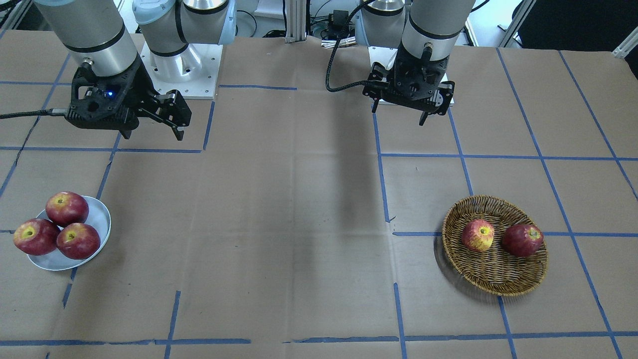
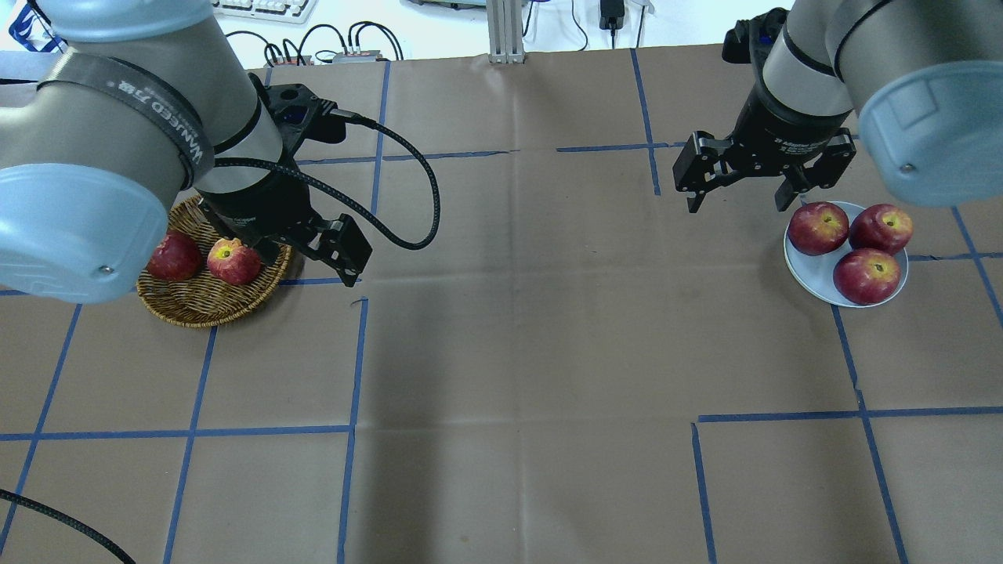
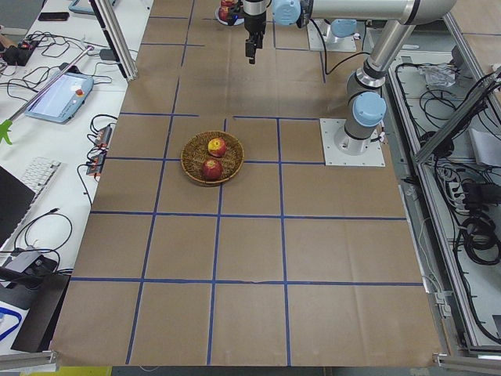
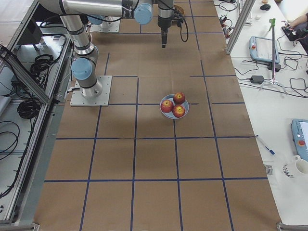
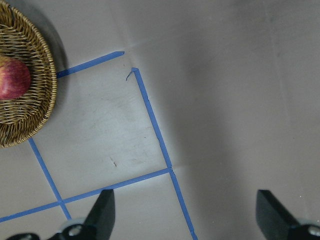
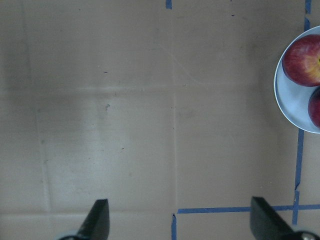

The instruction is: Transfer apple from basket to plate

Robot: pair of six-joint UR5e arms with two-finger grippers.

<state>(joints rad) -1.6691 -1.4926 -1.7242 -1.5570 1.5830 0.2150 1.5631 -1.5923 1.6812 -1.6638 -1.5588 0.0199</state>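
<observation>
The wicker basket holds two apples: the paler, yellow-streaked apple and a dark red one. In the overhead view the basket lies partly under my left arm, with the pale apple showing. My left gripper is open and empty, above the table on the robot's side of the basket. The plate holds three dark red apples. My right gripper is open and empty, above the table beside the plate. The left wrist view shows the basket at its left edge.
Brown paper with blue tape lines covers the table. The right wrist view shows the plate's rim at its right edge. A black cable loops off my left wrist. Monitors and cables lie beyond the table's ends.
</observation>
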